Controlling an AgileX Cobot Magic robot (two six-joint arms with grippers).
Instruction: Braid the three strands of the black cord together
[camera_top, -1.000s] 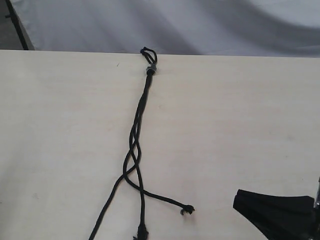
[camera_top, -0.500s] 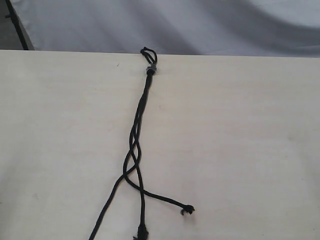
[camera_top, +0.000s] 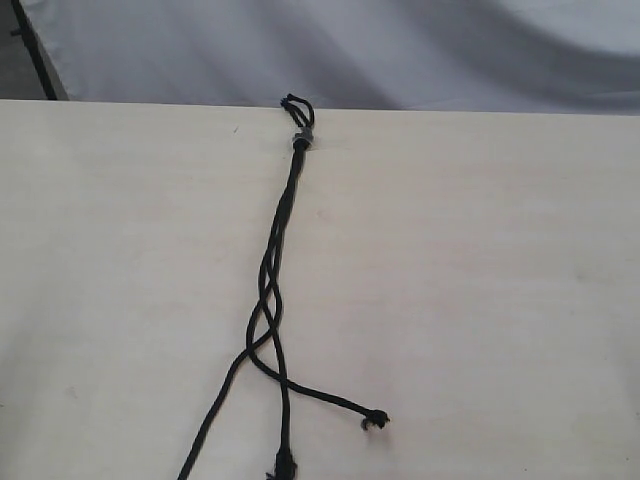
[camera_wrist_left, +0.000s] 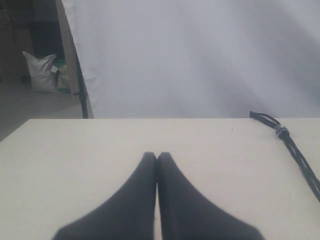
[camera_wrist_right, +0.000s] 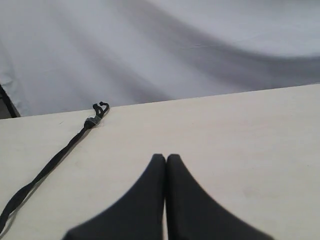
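The black cord (camera_top: 283, 215) lies lengthwise down the middle of the pale table (camera_top: 480, 280), its small loops and grey band (camera_top: 304, 138) at the far edge. Below the band the three strands (camera_top: 265, 310) cross one another a few times, then fan apart. One strand ends in a frayed knot (camera_top: 375, 420) to the right, one knot (camera_top: 284, 464) lies at the near edge, and the third strand (camera_top: 205, 425) runs out of the picture at lower left. My left gripper (camera_wrist_left: 157, 156) is shut and holds nothing; the cord (camera_wrist_left: 300, 157) lies off to one side. My right gripper (camera_wrist_right: 166, 157) is shut and holds nothing, away from the cord (camera_wrist_right: 55, 157).
A grey-white cloth backdrop (camera_top: 400, 50) hangs behind the table's far edge. A dark pole (camera_wrist_left: 80, 85) and a white sack (camera_wrist_left: 42, 72) on the floor stand beyond the table's far left corner.
The right gripper, seen at the lower right of the exterior view a second ago, has drawn back out of that picture. The cord has not moved.
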